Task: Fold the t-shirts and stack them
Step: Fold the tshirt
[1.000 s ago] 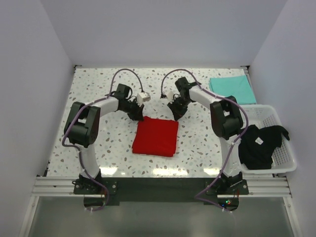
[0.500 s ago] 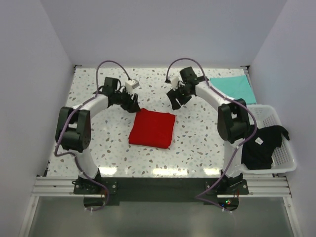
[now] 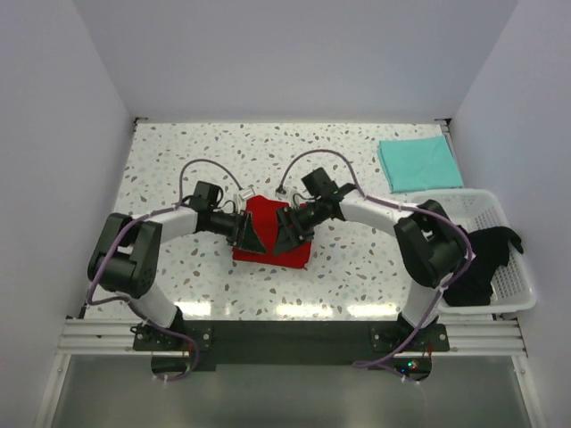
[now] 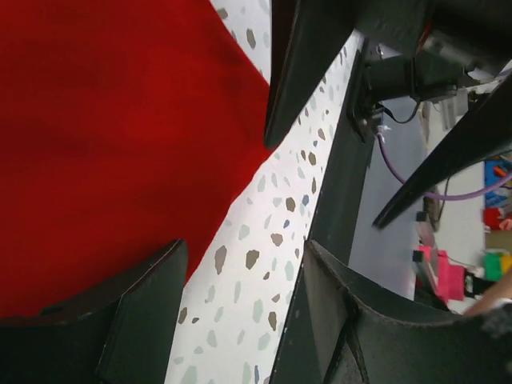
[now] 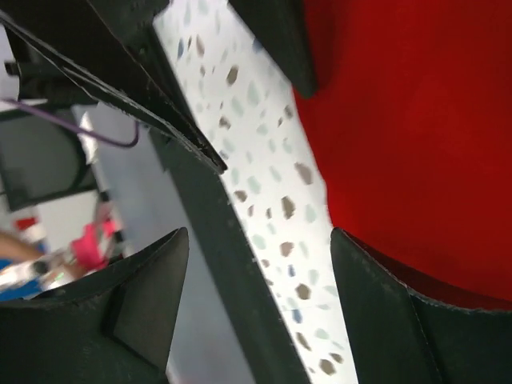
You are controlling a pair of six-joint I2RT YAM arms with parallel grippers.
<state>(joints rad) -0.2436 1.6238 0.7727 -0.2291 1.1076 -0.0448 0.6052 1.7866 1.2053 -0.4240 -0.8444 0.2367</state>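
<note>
The first t-shirt (image 3: 268,214) lay in the middle of the table (image 3: 178,160), the left gripper (image 3: 249,234) at its left edge, the right gripper (image 3: 287,230) at its right; a second t-shirt (image 3: 419,162) lay in the far right corner; nearer stood the basket (image 3: 513,299), a third t-shirt (image 3: 468,263) inside.

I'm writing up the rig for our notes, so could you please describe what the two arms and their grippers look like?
The left arm and right arm have white links between bulky black joint housings. A thin purple cable loops above each wrist. The left gripper and right gripper are black, with dark matte wedge-shaped fingers tapering to points. No markings are legible.
</note>
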